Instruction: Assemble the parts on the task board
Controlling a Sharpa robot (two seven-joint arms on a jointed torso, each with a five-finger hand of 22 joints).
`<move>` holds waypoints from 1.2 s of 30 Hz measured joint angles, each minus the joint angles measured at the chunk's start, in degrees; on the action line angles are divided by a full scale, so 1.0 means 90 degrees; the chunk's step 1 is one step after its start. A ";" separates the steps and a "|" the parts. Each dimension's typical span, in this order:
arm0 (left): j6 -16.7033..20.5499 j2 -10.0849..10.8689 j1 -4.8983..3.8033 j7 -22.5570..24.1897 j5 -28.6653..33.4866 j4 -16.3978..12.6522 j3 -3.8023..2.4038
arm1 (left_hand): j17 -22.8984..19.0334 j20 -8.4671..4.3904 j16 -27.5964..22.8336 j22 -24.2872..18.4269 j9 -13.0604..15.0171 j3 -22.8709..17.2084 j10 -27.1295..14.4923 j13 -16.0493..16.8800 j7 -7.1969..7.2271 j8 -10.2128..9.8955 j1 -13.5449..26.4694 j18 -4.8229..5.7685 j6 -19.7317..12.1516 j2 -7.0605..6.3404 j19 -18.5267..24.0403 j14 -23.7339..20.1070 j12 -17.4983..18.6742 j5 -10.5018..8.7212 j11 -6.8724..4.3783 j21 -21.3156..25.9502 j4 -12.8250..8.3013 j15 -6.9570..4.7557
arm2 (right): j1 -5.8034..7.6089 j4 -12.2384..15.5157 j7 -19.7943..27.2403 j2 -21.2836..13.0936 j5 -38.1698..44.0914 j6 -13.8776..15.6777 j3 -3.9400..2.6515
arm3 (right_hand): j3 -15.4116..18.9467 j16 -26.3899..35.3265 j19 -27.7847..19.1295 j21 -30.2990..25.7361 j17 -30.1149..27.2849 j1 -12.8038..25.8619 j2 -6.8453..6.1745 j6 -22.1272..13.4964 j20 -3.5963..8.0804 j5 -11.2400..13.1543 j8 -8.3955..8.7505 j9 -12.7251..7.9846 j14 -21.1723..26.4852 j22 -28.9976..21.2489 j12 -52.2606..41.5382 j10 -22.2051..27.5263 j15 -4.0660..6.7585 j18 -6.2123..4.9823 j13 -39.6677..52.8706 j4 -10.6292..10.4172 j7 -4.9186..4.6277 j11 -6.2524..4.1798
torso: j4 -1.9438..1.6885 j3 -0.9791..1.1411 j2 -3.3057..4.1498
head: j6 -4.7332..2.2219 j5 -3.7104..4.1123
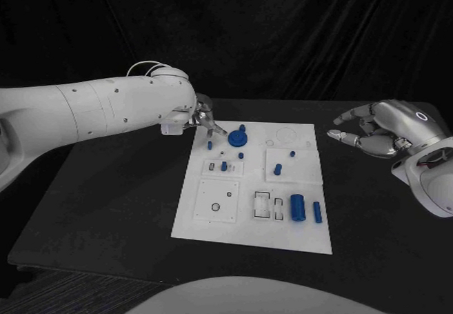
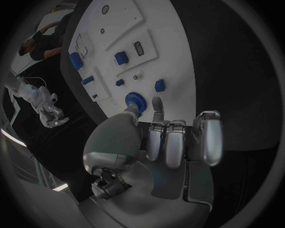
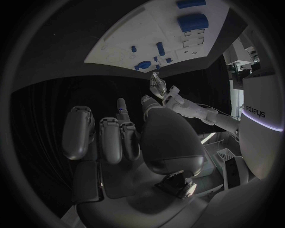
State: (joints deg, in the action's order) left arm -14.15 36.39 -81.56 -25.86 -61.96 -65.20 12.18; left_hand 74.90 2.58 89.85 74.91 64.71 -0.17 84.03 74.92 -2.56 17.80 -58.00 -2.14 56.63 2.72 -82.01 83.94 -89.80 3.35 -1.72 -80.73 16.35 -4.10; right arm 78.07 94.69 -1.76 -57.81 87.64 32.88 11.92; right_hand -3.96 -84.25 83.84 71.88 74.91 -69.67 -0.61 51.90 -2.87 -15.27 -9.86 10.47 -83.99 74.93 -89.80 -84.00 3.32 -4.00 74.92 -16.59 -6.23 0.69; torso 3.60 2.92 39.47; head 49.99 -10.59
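Centrally, white task board [image 1: 209,225] on black table [image 1: 105,215], left hand [image 1: 204,119] at board's far corner beside round blue part [image 1: 238,137], fingers curled, gripping nothing, right hand [image 1: 385,129] clear of board, fingers curled, empty.

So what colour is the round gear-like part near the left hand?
Blue, clearest in the head view.

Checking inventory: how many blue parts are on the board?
9: a gear at the far end, six small pieces from there to the middle, two cylinders near the front right; some may be hidden.
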 measured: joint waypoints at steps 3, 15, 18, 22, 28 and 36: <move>-0.0002 -0.0010 0.0036 -0.0001 0.0000 0.0015 0.0000 | 0.0000 0.0000 0.0000 0.0000 -0.0007 0.0000 0.0000 0.0000 0.0000 -0.0024 -0.0007 0.0000 0.0000 0.0007 0.0000 0.0000 0.0000 0.0021 0.0000 0.0000 0.0000 0.0000 | 0.0053 0.0021 -0.0032 -0.0014 0.0000 -0.0048 0.0000 | 0.0000 0.0000 0.0000 0.0000 0.0000 0.0000 0.0000 0.0000 0.0000 0.0000 0.0000 0.0000 0.0000 0.0000 0.0000 0.0000 0.0000 0.0000 0.0000 0.0000 0.0000 0.0000 | -0.0001 0.0002 0.0002 | 0.0000 -0.0006; 0.0018 0.0026 0.0109 -0.0002 0.0000 0.0063 0.0002 | 0.0000 0.0000 0.0000 0.0000 -0.0007 0.0035 0.0000 0.0000 0.0044 -0.0024 -0.0007 0.0000 0.0090 0.0007 0.0000 0.0000 0.0000 0.0021 0.0000 0.0000 -0.0035 0.0000 | 0.0088 0.0029 -0.0117 -0.0033 -0.0006 -0.0272 0.0004 | 0.0000 0.0000 0.0000 0.0000 0.0000 0.0000 0.0000 0.0000 0.0000 0.0000 0.0000 0.0001 0.0000 -0.0001 0.0000 0.0000 0.0000 0.0000 0.0000 0.0000 0.0000 0.0000 | 0.0029 0.0015 0.0013 | 0.0000 -0.0080; 0.0033 0.0040 0.0133 0.0000 -0.0001 0.0075 0.0001 | 0.0000 0.0000 0.0000 0.0000 0.0001 0.0034 0.0000 0.0000 0.0044 -0.0024 -0.0030 0.0000 0.0090 0.0030 0.0000 0.0000 0.0000 0.0046 0.0000 0.0000 -0.0035 0.0000 | 0.0088 0.0025 -0.0127 -0.0016 -0.0009 -0.0318 0.0004 | 0.0000 0.0000 0.0000 0.0000 0.0000 0.0000 0.0000 0.0000 0.0000 0.0000 0.0000 0.0001 0.0000 -0.0002 0.0000 0.0000 0.0000 0.0000 -0.0001 0.0000 0.0000 0.0000 | 0.0029 0.0015 0.0017 | 0.0000 -0.0084; 0.0076 0.0040 0.0162 0.0014 -0.0001 0.0092 0.0001 | 0.0000 0.0000 0.0000 0.0000 0.0057 0.0049 0.0000 0.0000 0.0046 -0.0016 -0.0047 0.0000 0.0137 0.0046 0.0000 0.0000 0.0000 0.0096 0.0000 0.0000 -0.0050 0.0000 | 0.0088 0.0016 -0.0135 0.0007 -0.0012 -0.0368 0.0004 | 0.0000 0.0000 0.0000 0.0000 0.0000 0.0000 0.0000 0.0000 0.0000 0.0000 0.0000 0.0001 0.0000 -0.0002 0.0000 0.0000 0.0000 0.0000 -0.0001 0.0000 0.0000 0.0000 | 0.0033 0.0015 0.0020 | 0.0000 -0.0095; 0.0172 0.0037 0.0171 0.0059 -0.0001 0.0117 0.0001 | 0.0000 0.0000 0.0000 0.0000 0.0345 0.0080 0.0000 0.0000 0.0046 0.0149 -0.0110 0.0000 0.0137 0.0039 0.0000 0.0000 0.0000 0.0146 0.0000 0.0000 -0.0081 0.0000 | 0.0086 0.0005 -0.0141 0.0030 -0.0015 -0.0428 0.0004 | 0.0000 0.0000 0.0000 0.0000 0.0000 0.0000 0.0000 0.0000 0.0000 0.0001 0.0000 0.0001 0.0000 -0.0002 0.0000 0.0000 0.0000 0.0000 -0.0001 0.0000 0.0000 0.0000 | 0.0034 0.0014 0.0018 | 0.0000 -0.0098; 0.0240 0.0058 0.0179 0.0098 -0.0001 0.0136 0.0001 | 0.0000 0.0000 0.0000 0.0000 0.0571 0.0087 0.0000 0.0000 0.0060 0.0230 -0.0110 0.0000 0.0123 0.0039 0.0000 0.0000 0.0000 0.0146 0.0000 0.0024 -0.0088 0.0000 | 0.0080 -0.0001 -0.0157 0.0024 -0.0017 -0.0493 0.0003 | 0.0000 0.0000 0.0000 0.0000 0.0000 0.0000 0.0000 0.0000 0.0000 0.0001 0.0000 -0.0002 0.0000 -0.0003 0.0000 0.0000 0.0000 -0.0001 -0.0001 0.0000 0.0000 0.0000 | 0.0040 0.0014 0.0009 | 0.0000 -0.0096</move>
State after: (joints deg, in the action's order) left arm -11.98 36.91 -79.95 -24.98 -61.97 -63.98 12.19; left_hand 74.90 2.58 89.85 74.91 69.84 0.61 84.03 74.92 -2.02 19.87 -58.99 -2.15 57.73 3.07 -82.01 83.94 -89.80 4.67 -1.72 -80.51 15.56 -4.10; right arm 78.79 94.67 -3.17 -57.59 87.49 28.44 11.95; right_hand -3.96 -84.25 83.84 71.88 74.91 -69.67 -0.61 51.90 -2.87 -15.27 -9.86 10.45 -83.99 74.91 -89.80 -84.00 3.31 -4.00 74.91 -16.59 -6.23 0.69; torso 3.96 3.04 39.55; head 49.99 -11.45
